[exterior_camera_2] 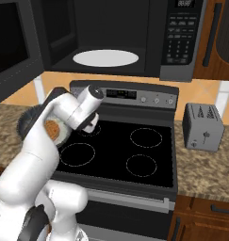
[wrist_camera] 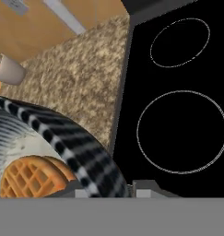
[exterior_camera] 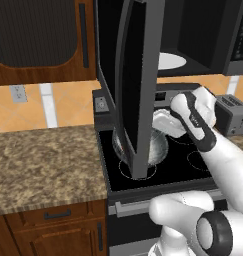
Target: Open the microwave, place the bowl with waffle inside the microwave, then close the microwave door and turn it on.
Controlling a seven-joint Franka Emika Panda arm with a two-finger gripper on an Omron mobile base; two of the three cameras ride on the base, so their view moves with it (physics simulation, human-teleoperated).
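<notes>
The microwave [exterior_camera_2: 153, 37] hangs above the stove, its door [exterior_camera: 135, 85] swung wide open toward me. Inside lies the white turntable plate [exterior_camera_2: 105, 58]; the button panel [exterior_camera_2: 182, 35] is to its right. My gripper [wrist_camera: 114, 190] is shut on the rim of the striped blue-grey bowl [wrist_camera: 62, 138], one fingertip on each side of the rim. The bowl [exterior_camera_2: 36, 123] hangs tilted over the stove's left edge, below the microwave opening. The orange-brown waffle [wrist_camera: 32, 177] lies in it, also visible as waffle [exterior_camera_2: 52, 128]. In the left base view the open door hides most of the bowl [exterior_camera: 158, 145].
A black glass stove [exterior_camera_2: 149, 160] with several burner rings is below. A grey toaster [exterior_camera_2: 203, 126] stands on the counter to its right. Granite counter [exterior_camera: 43, 165] runs to the left, with a small cup [wrist_camera: 7, 70] on it. The open door juts out over the stove's left side.
</notes>
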